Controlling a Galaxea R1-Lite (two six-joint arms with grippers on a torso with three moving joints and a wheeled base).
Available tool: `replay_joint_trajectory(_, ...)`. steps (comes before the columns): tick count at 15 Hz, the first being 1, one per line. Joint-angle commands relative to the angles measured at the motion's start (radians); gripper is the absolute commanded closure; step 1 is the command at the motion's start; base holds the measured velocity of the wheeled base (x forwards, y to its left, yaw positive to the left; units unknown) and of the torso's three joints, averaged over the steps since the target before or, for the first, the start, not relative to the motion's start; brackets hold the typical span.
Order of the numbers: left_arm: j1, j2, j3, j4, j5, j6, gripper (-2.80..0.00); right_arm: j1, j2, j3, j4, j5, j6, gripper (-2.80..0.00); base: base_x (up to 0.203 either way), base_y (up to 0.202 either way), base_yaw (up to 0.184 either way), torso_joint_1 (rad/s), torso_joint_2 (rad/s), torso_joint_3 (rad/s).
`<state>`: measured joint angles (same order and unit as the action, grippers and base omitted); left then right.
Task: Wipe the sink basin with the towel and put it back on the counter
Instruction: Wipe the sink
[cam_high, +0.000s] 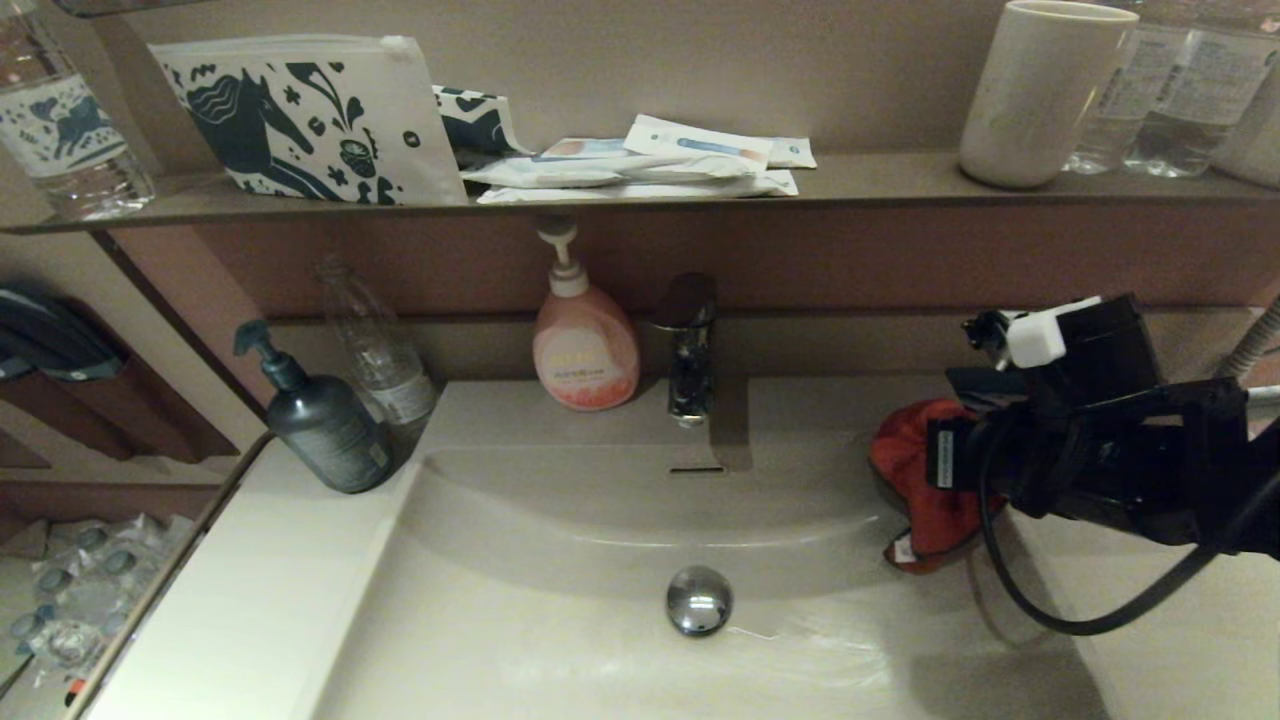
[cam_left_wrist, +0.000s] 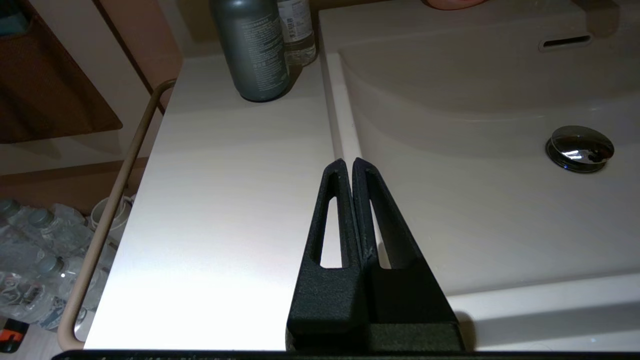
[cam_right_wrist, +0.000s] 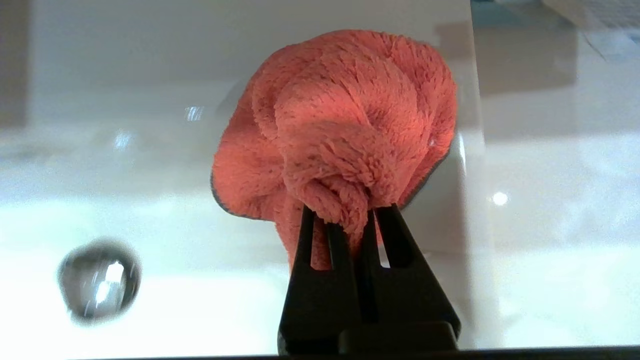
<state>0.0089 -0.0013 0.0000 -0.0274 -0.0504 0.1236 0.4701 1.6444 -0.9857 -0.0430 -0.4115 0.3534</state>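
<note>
The red-orange towel (cam_high: 922, 485) hangs bunched at the right back corner of the sink basin (cam_high: 540, 640), its white tag (cam_high: 903, 550) at the bottom. My right gripper (cam_high: 960, 455) is shut on the towel (cam_right_wrist: 340, 120), with terry folds pinched between its black fingers (cam_right_wrist: 345, 216). The chrome drain plug (cam_high: 699, 600) sits mid-basin, left of the towel, and the overflow slot (cam_high: 697, 468) is in the back wall. My left gripper (cam_left_wrist: 348, 162) is shut on nothing above the counter (cam_left_wrist: 225, 200) beside the basin's left rim; the head view does not show it.
A faucet (cam_high: 690, 345) and a pink pump bottle (cam_high: 585, 345) stand behind the basin. A dark grey pump bottle (cam_high: 322, 420) and a clear bottle (cam_high: 380, 350) stand at the back left. My right arm's black cable (cam_high: 1050, 610) loops over the right rim. The brown shelf (cam_high: 880, 185) holds a pouch, packets, a cup.
</note>
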Motion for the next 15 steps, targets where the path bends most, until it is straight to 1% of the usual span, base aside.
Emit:
replay_joint_trajectory(1,0.0,0.001,0.0,-0.001,0.0,0.001,0.0,0.015,-0.097,-0.005,0.039,-0.006,0.002,0.0,0.0,0.0,0.0,0.0,0.0,0.0)
replay_joint_trajectory(2,0.0,0.001,0.0,0.0,0.0,0.001,0.0,0.013,-0.128,-0.011,0.11,-0.025,0.001,0.0,0.0,0.0,0.0,0.0,0.0,0.0)
replay_joint_trajectory(3,0.0,0.001,0.0,0.0,0.0,0.001,0.0,0.003,-0.162,-0.015,0.215,-0.058,0.002,0.0,0.0,0.0,0.0,0.0,0.0,0.0)
replay_joint_trajectory(4,0.0,0.001,0.0,-0.001,0.0,0.001,0.0,-0.021,-0.207,-0.017,0.304,-0.078,0.003,0.0,0.0,0.0,0.0,0.0,0.0,0.0)
replay_joint_trajectory(5,0.0,0.001,0.0,0.0,0.0,0.001,0.0,-0.06,-0.245,-0.015,0.347,-0.086,0.003,0.0,0.0,0.0,0.0,0.0,0.0,0.0)
replay_joint_trajectory(6,0.0,0.001,0.0,-0.001,0.0,0.001,0.0,-0.114,-0.269,-0.012,0.376,-0.089,-0.002,0.0,0.0,0.0,0.0,0.0,0.0,0.0)
replay_joint_trajectory(8,0.0,0.001,0.0,0.0,0.0,0.001,0.0,-0.27,-0.286,-0.005,0.433,-0.092,-0.044,0.0,0.0,0.0,0.0,0.0,0.0,0.0)
replay_joint_trajectory(9,0.0,0.001,0.0,-0.001,0.0,0.001,0.0,-0.346,-0.29,0.002,0.447,-0.081,-0.069,0.0,0.0,0.0,0.0,0.0,0.0,0.0)
replay_joint_trajectory(10,0.0,0.001,0.0,0.0,0.0,0.001,0.0,-0.407,-0.293,0.013,0.457,-0.056,-0.091,0.0,0.0,0.0,0.0,0.0,0.0,0.0)
replay_joint_trajectory(11,0.0,0.001,0.0,-0.001,0.0,0.001,0.0,-0.45,-0.296,0.045,0.46,-0.012,-0.103,0.0,0.0,0.0,0.0,0.0,0.0,0.0)
replay_joint_trajectory(13,0.0,0.001,0.0,0.0,0.0,0.001,0.0,-0.453,-0.3,0.146,0.447,0.013,-0.111,0.0,0.0,0.0,0.0,0.0,0.0,0.0)
replay_joint_trajectory(15,0.0,0.001,0.0,0.0,0.0,0.001,0.0,-0.404,-0.305,0.26,0.386,0.018,-0.113,0.0,0.0,0.0,0.0,0.0,0.0,0.0)
